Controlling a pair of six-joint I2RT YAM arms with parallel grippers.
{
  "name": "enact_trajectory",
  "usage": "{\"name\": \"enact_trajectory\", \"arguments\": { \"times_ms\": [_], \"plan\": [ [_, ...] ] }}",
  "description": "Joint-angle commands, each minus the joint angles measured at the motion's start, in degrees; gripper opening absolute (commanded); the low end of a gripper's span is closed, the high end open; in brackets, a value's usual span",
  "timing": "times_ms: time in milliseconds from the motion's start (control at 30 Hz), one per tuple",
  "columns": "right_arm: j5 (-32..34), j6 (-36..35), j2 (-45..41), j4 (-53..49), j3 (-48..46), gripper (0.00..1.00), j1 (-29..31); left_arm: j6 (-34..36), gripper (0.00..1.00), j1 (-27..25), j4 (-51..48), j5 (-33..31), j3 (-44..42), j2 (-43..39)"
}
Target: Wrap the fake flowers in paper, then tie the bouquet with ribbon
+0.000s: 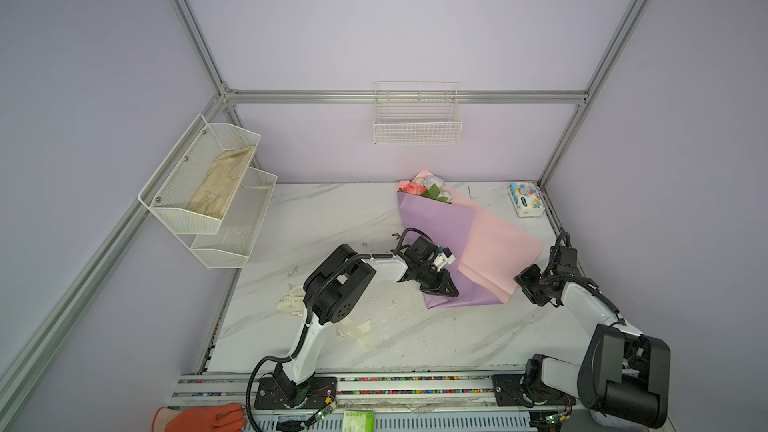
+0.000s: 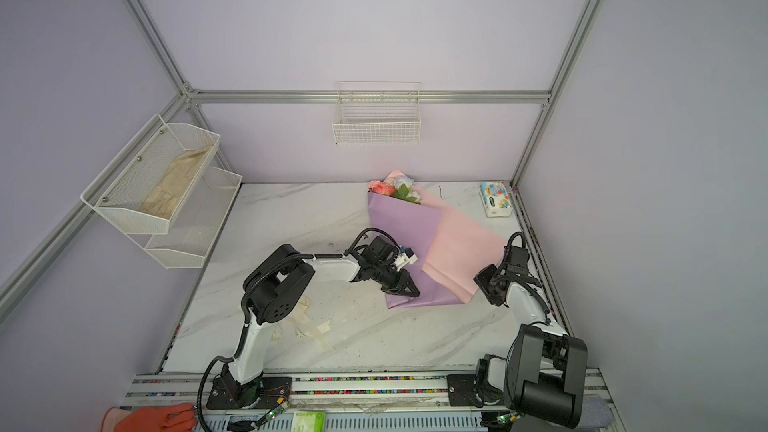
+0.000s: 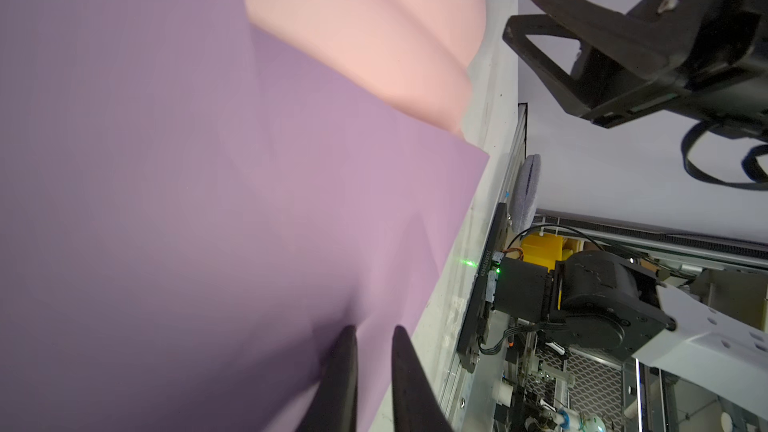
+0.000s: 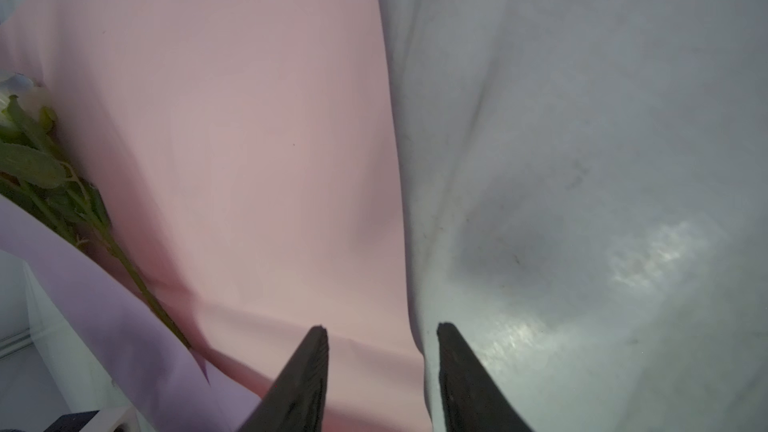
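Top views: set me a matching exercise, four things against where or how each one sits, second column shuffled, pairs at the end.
Things:
1. bouquet
2. tissue pack
3. wire basket
4. orange glove

Places or states:
A. hung on the back wall
B. off the table, at the near left edge of both top views
C. lying wrapped in lilac and pink paper
D. at the table's far right corner

Pairs: 1-C; 2-D; 3-A; 4-B
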Motion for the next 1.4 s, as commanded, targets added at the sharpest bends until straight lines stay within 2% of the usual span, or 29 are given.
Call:
{"name": "enact_trajectory", "arguments": {
  "times_ms": [0,167,267,467,700,933,1067,1200,1367],
  "plan": [
    [-3.2,-3.6,2.5,4.3,0.4,0.47,-0.8,3.7,0.18,-0.4,-2.4,2.5,3.6,1.0],
    [1.7,-3.2,6.3,4.6,1.2,0.5,-2.0,6.9,0.19,-0.4,-5.5,4.0,5.4,1.7],
    [2.3,-3.2,6.5,5.5,0.8,0.51,-3.2,8.3,0.19,-0.3,-7.4,5.3,6.1,1.9],
    [-4.6,-4.5,7.8,11.0,-0.1,0.51,-3.8,9.1,0.22,-0.3,-8.3,4.8,7.9,-1.0],
    [-4.4,-5.0,9.3,12.3,-0.7,0.5,-3.8,11.3,0.24,-0.8,-10.5,2.2,7.7,-4.1],
    [-4.0,-5.3,10.6,14.5,-0.6,0.51,-3.9,14.7,0.24,-3.1,-15.5,2.2,9.9,-2.2],
    [-5.3,-5.1,12.5,16.8,-0.5,0.51,-4.0,15.4,0.24,-3.9,-17.1,0.5,12.1,0.2],
    [-6.5,-5.3,13.2,18.5,-1.0,0.51,-4.0,15.2,0.24,-3.9,-17.7,-4.3,13.0,1.3],
    [-6.3,-5.8,14.4,19.1,-1.7,0.51,-4.1,15.3,0.23,-3.4,-17.3,-4.2,13.2,3.2]
  ]
}}
